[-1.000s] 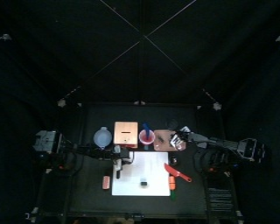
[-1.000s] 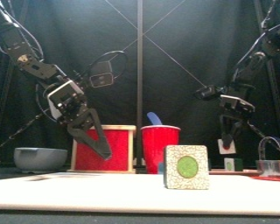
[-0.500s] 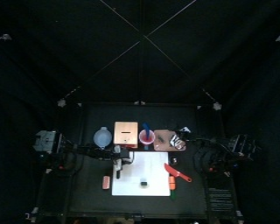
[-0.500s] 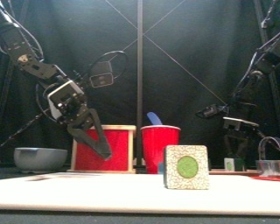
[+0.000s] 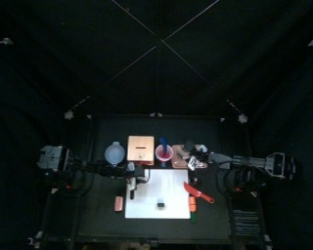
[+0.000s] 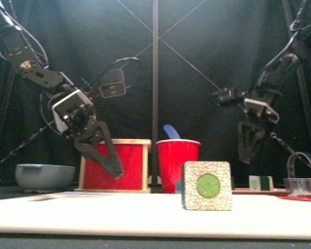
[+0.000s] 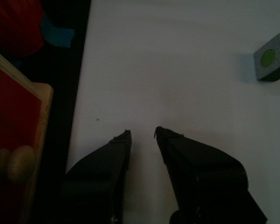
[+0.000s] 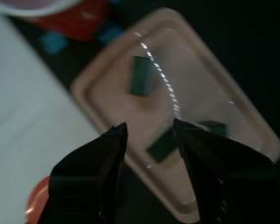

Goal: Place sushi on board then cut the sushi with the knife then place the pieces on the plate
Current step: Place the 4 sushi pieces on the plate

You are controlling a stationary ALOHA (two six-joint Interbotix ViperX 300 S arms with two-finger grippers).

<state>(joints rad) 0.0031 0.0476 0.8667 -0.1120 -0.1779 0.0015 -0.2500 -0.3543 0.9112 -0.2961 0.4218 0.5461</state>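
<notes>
At the right gripper [image 8: 150, 125]: jaws spread wide, nothing between them; hangs above the pink tray [image 8: 213, 70]. Inside that tray: three green sushi pieces [image 8: 143, 74], lying apart from one another, none touching the jaws. Across the tray in the right wrist view, a thin wire arc; at the far right of the front view, a round metal cutter [image 6: 301, 178] with a wire handle; cannot tell whether it sits inside the tray or just beside it. At the left gripper [image 7: 143, 133]: jaws only a narrow gap apart, clamping nothing; hovers over the white board [image 7: 166, 52]. On the board, well apart from those jaws, one lone sushi piece [image 6: 206, 185], standing upright toward the front, a green circle on its pale face turned forward. At the board's right edge, a red knife [image 5: 199, 193], lying flat. Behind the board, in a row from left to right: a blue-grey bowl [image 6: 44, 176], its inside hidden in the front view; a wooden box [image 6: 117, 165] with a red drawer front; a red cup [image 6: 179, 163] holding a blue knife [image 6: 170, 132], one end poking above the rim; then the tray.
</notes>
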